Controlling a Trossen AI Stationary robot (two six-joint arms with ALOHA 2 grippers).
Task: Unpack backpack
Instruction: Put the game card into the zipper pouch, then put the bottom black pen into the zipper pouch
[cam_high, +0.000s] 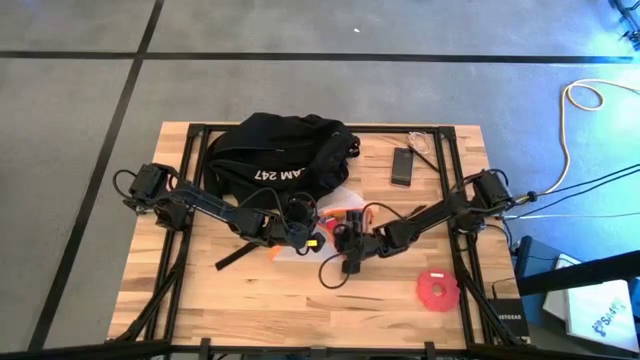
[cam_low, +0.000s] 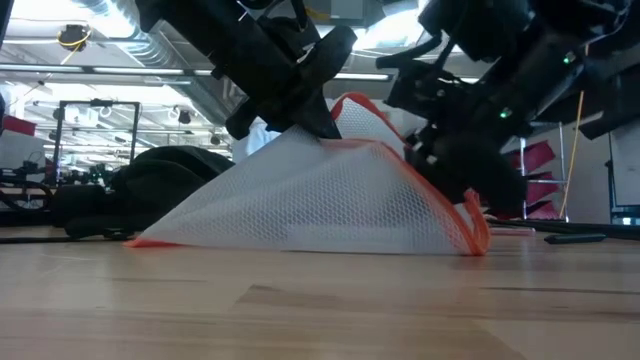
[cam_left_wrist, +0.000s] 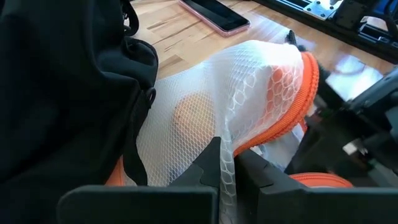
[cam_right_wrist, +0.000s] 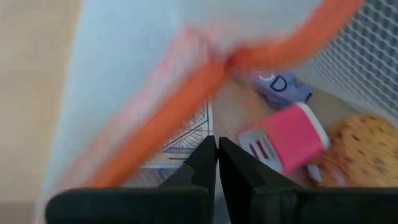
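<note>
The wooden table (cam_high: 250, 300) carries the backpack (cam_high: 275, 150) at its far side, slumped and black, white lettering facing up. Just in front of it, between the two arms, sits a white mesh bag (cam_low: 310, 195) with orange trim, pulled up into a tent shape with its peak lifted off the wood. The left gripper (cam_left_wrist: 227, 171) has its fingers closed narrowly on a fold of that mesh near the peak, right beside the backpack's dark fabric. The right gripper (cam_right_wrist: 217, 158) is at the bag's orange-edged mouth, fingers nearly together; whether they pinch any of it I cannot tell. Through the opening a small pink block with a white end shows. A red disc (cam_high: 437, 290) lies near the right arm, and a black phone (cam_high: 403, 165) rests flat beside the backpack.
</note>
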